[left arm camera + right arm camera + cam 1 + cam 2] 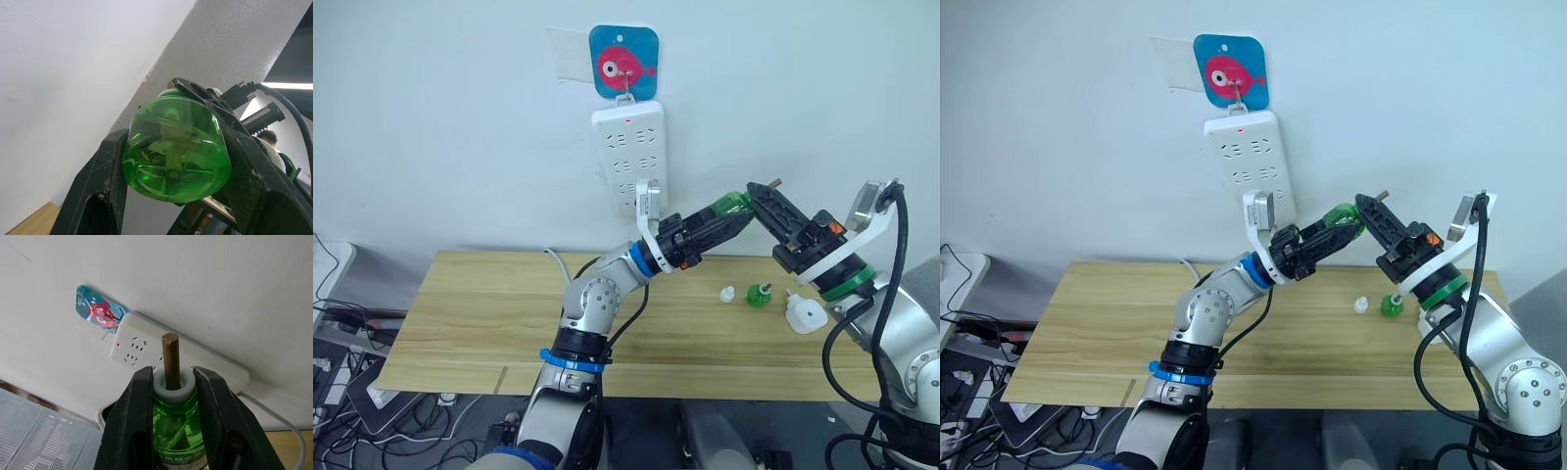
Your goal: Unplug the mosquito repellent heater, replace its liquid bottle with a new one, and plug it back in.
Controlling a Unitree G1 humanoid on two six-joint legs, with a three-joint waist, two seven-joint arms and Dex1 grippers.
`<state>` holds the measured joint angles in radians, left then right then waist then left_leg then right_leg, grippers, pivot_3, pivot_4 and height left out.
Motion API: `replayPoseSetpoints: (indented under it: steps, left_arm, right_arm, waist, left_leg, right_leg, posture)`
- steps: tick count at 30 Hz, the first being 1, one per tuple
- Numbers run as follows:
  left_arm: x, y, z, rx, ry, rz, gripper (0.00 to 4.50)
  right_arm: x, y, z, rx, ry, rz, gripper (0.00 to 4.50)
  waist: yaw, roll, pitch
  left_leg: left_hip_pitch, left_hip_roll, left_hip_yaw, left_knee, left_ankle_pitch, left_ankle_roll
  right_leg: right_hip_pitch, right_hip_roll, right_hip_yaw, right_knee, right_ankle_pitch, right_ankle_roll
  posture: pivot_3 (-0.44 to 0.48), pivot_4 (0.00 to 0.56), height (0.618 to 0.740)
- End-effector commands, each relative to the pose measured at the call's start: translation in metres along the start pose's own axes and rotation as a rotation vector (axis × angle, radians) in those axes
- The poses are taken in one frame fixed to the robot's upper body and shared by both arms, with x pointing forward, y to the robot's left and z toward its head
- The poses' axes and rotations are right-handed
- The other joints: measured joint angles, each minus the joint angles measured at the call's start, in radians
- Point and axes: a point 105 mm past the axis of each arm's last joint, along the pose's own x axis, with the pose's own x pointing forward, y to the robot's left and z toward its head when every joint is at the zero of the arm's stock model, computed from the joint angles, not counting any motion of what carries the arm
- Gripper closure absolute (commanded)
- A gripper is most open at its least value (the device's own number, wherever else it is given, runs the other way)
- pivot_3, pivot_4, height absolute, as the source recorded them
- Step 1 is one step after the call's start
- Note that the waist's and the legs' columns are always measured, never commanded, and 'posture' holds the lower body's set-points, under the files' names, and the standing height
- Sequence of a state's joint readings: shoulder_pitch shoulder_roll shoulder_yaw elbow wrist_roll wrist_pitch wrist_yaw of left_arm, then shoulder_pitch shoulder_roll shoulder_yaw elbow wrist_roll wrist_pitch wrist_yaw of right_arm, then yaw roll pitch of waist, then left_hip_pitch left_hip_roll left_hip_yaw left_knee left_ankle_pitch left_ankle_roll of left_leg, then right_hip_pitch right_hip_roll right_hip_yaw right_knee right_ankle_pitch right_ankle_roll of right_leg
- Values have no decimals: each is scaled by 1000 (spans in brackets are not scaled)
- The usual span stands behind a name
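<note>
A translucent green bottle (732,204) with a bare brown wick (169,360) and white collar hangs in the air in front of the wall. My left gripper (724,217) is shut on its body (176,147). My right gripper (759,198) is shut on its neck (173,396). A second green bottle (759,296) stands on the table, with a loose white cap (728,293) just to its left. I cannot tell which bottle is the new one. The mosquito repellent heater (806,313) lies unplugged on the table, under my right arm.
A white power strip (629,157) hangs on the wall from a blue fish hook (625,62), above and left of the held bottle. The wooden table (480,323) runs wide to the left. Cables lie on the floor at the far left.
</note>
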<state>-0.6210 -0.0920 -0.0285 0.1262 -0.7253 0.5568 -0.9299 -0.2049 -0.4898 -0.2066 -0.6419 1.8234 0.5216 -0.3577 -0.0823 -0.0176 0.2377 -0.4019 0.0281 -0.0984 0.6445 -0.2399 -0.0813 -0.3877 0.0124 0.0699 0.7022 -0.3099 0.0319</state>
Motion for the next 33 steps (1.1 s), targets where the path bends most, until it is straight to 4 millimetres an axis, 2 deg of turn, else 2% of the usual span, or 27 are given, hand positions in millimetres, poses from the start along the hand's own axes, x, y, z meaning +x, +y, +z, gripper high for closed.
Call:
replayPoseSetpoints:
  steps: [1, 4, 5, 7, 9, 13, 15, 18, 21, 24, 27, 33]
  left_arm:
    - [8, -8, 0, 10, -7, -35, 2215]
    - [9, -4, 1, 26, -1, -18, 2215]
    - [9, -3, 2, 29, 1, -14, 2215]
    - [8, 1, 4, 43, 10, -6, 2215]
    - [5, 4, 6, 56, 24, -5, 2215]
    - [-2, 12, 9, 82, 56, 4, 2215]
    - [-6, 13, 10, 91, 75, -1, 2215]
    - [-10, 10, 9, 93, 98, -24, 2215]
    - [-12, 9, 6, 101, 120, -34, 2215]
    - [-12, 9, 6, 108, 128, -36, 2215]
    - [-13, 8, 8, 115, 129, -34, 2215]
    - [-17, 7, 8, 122, 131, -18, 2215]
  right_arm:
    - [-2, 15, 0, -23, -23, 51, 3641]
    - [-3, 13, 0, -56, -17, 38, 3641]
    - [-4, 12, 0, -70, -15, 31, 2906]
    - [-7, 7, 0, -128, 13, 6, 2348]
    - [-13, 1, -3, -190, 71, -26, 1541]
    - [-41, -24, -3, -316, 226, -148, 80]
    - [-62, -45, -1, -402, 337, -263, 32]
    - [-95, -83, 10, -668, 571, -435, 32]
    - [-115, -110, 23, -792, 730, -530, 32]
    - [-124, -132, 32, -809, 826, -587, 32]
    - [-129, -148, 33, -830, 927, -580, 32]
    - [-131, -181, 38, -797, 1001, -625, 32]
  waist:
    - [0, 0, 0]
    - [0, 0, 0]
    - [0, 0, 0]
    - [0, 0, 0]
    - [0, 0, 0]
    - [2, 0, 0]
    - [3, 0, 0]
    - [3, 0, 0]
    - [-1, -1, 1]
    - [-3, -1, 1]
    - [-2, -2, 1]
    - [3, -2, 3]
  left_leg:
    - [0, 0, 0, 0, 0, 0]
    - [0, 0, 0, 0, 0, 0]
    - [0, 0, 0, 0, 0, 0]
    - [0, 0, 0, 0, 0, 0]
    - [0, 0, 0, 0, 0, 0]
    - [-1, 0, 0, -1, 0, 0]
    - [-2, -1, 0, -1, 0, 0]
    - [-2, -1, 1, -1, -1, 1]
    - [-1, -1, 3, 0, 0, 1]
    - [1, 0, 4, 0, 0, 1]
    - [1, 1, 4, 1, 0, 1]
    - [0, 0, 5, 0, 0, 1]
  right_leg:
    - [0, 0, 0, 0, 0, 0]
    - [0, 0, 0, -1, 0, 0]
    - [0, 0, 0, -1, 0, 0]
    - [0, 0, 0, -1, 0, 0]
    - [0, 0, 0, -1, 0, 0]
    - [0, 0, 0, -4, 0, 0]
    - [0, 0, 0, -5, 0, 0]
    - [0, -1, 1, -6, 0, 1]
    - [0, 0, 2, -6, -1, 7]
    - [2, 0, 2, -6, -2, 7]
    - [2, 1, 4, -6, -1, 8]
    - [2, 0, 4, -7, -1, 7]
  posture:
    - [-98, 172, 740]
    - [-101, 175, 740]
    - [-103, 177, 740]
    - [-105, 179, 740]
    - [-109, 183, 740]
    - [-119, 187, 740]
    - [-120, 193, 740]
    - [-122, 196, 740]
    - [-105, 196, 740]
    - [-92, 210, 740]
    - [-78, 218, 740]
    - [-58, 233, 740]
